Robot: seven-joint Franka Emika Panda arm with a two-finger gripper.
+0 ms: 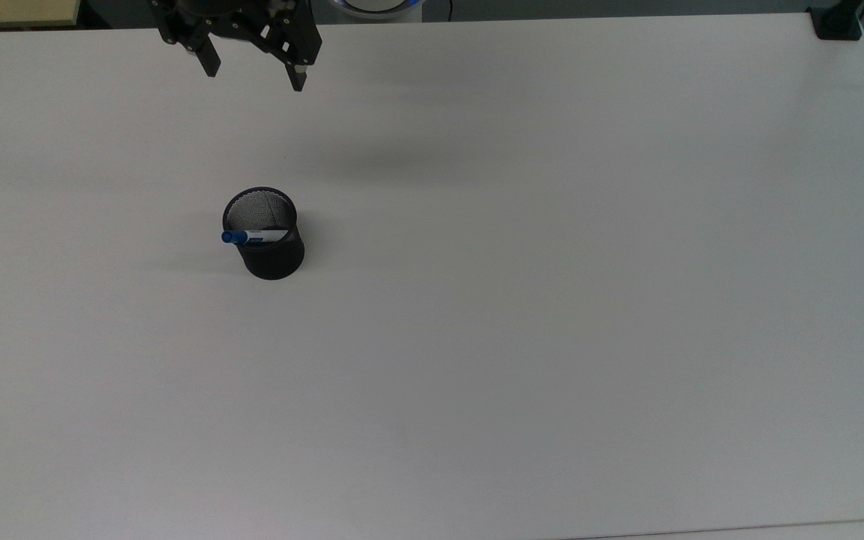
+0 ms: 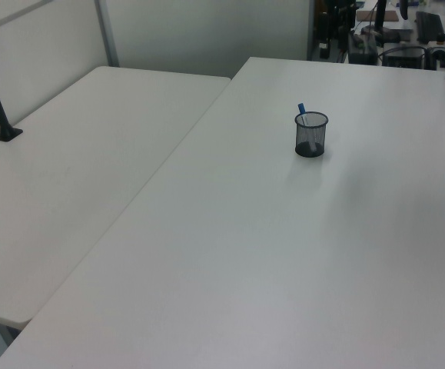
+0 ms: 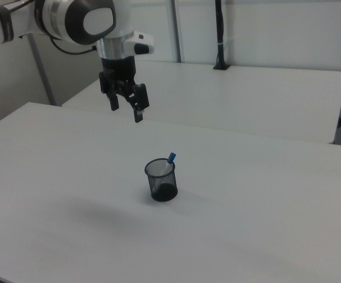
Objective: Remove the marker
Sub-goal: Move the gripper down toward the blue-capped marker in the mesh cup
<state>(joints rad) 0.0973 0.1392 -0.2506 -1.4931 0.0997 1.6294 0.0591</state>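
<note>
The marker (image 1: 253, 237) stands inside the black mesh cup (image 1: 270, 244), leaning against its rim, with the blue cap poking out above the rim on the top view's left. In the right view the cap tilts up past the cup's far edge. The cup sits alone on the white counter (image 1: 552, 337), upright.

The end effector (image 1: 254, 71) hangs in the air well apart from the cup, toward the top view's upper edge, released: its two fingers are spread with nothing between them. In the right view it hovers above and to the cup's left, fingers pointing down.

Judging by this, the task is barely begun. Nothing is grasped, and the marker is still in the cup. Approach, descent onto the cap, closing and lifting out all remain.
</note>
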